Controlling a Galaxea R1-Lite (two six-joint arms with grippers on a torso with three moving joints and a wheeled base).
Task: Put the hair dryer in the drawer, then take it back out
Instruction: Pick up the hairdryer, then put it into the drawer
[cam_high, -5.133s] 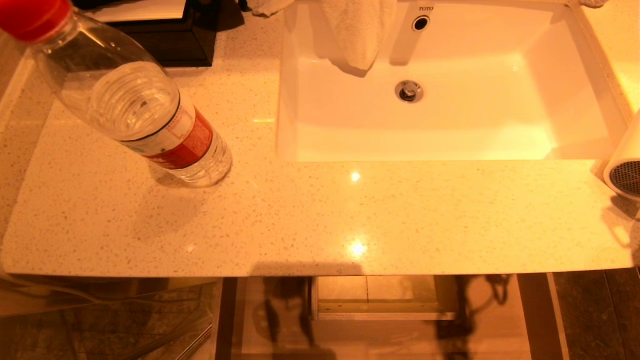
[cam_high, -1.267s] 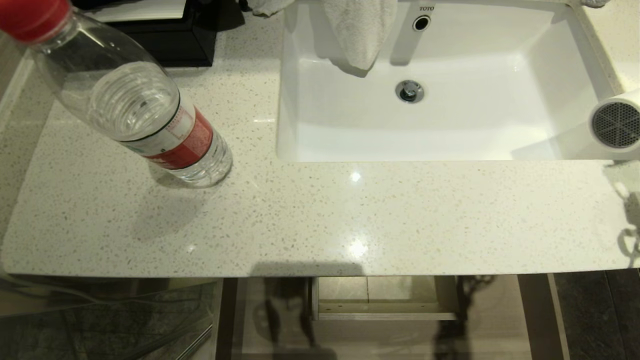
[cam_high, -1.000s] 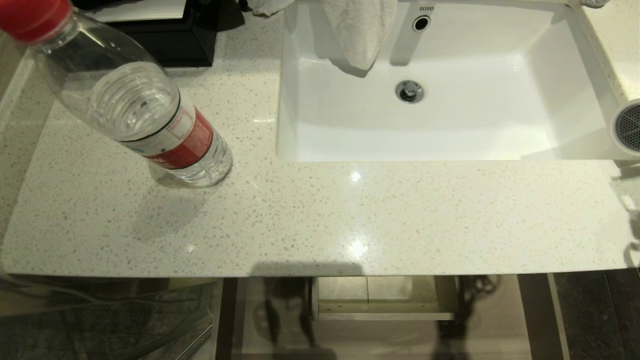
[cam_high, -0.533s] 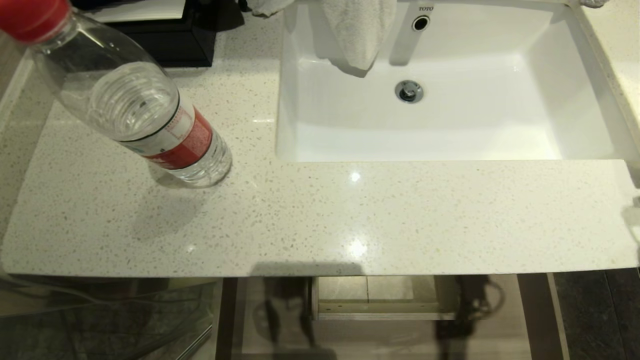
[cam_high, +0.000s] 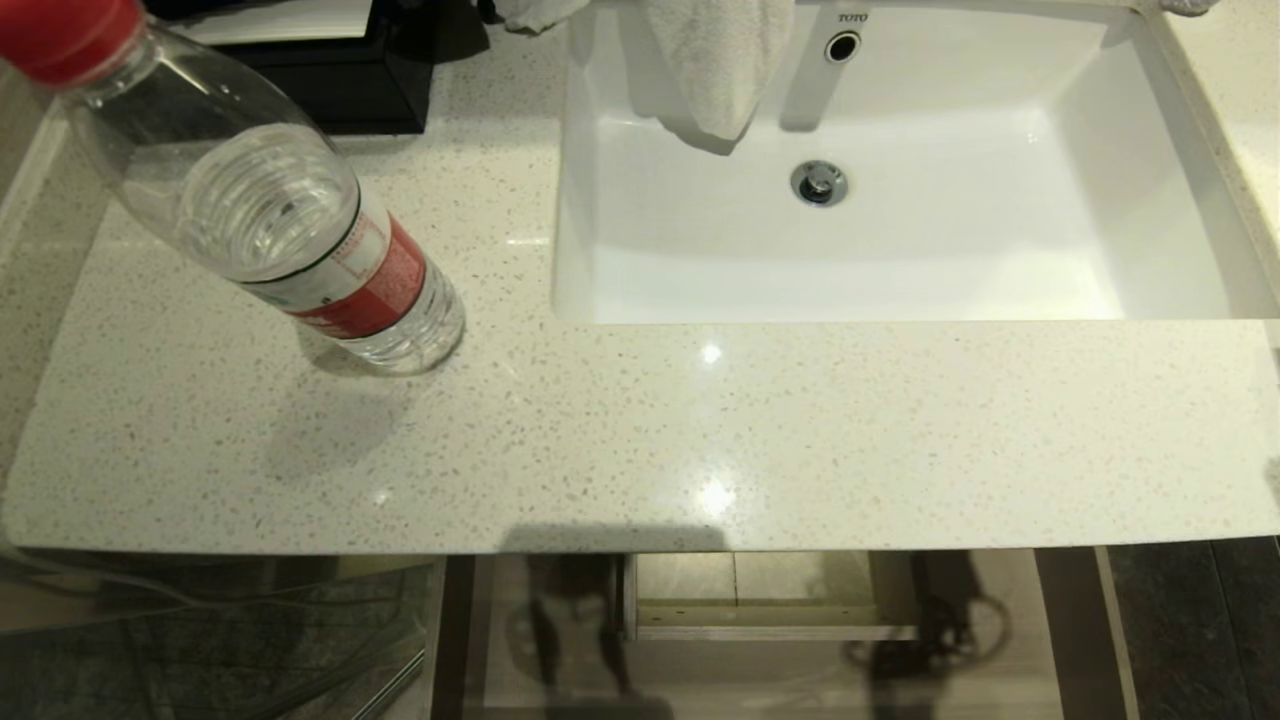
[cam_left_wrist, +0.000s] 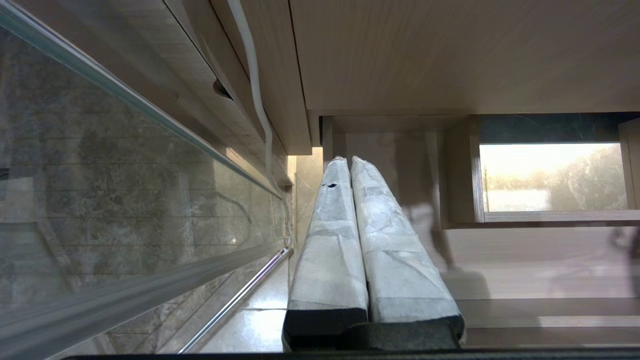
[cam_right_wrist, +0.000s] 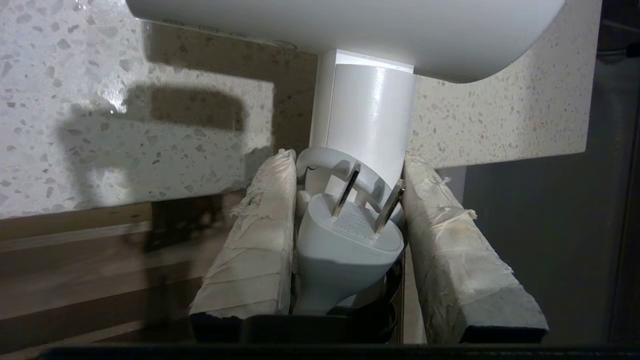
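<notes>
Drawer: pulled out under the countertop's front edge at 6 o'clock in the head view; pale floor bare, only shadows across it; boxed cut-out at the middle back.
Sink: white basin sunk in the countertop toward 1 o'clock; holds only the drain; towel draped over the back rim at 12 o'clock.
Water bottle: clear, red cap and red label, standing on the countertop at 10 o'clock, well apart from the sink.
Black box: at 11 o'clock, behind the bottle.
Edges and room: wide bare stretch of speckled stone between the sink's front rim and the counter's front edge; counter's right end at 3 o'clock; glass panel just beside the cabinet on the left.
Hair dryer: outside the head view; in the right wrist view, white barrel above, handle running down between the fingers, over the counter's corner.
Plug: grey, two prongs, tucked against the handle.
Right gripper: taped fingers pinching the hair dryer's handle and plug from both sides.
Left gripper: low beside the cabinet, below counter level, fingers pressed together, holding nothing.
</notes>
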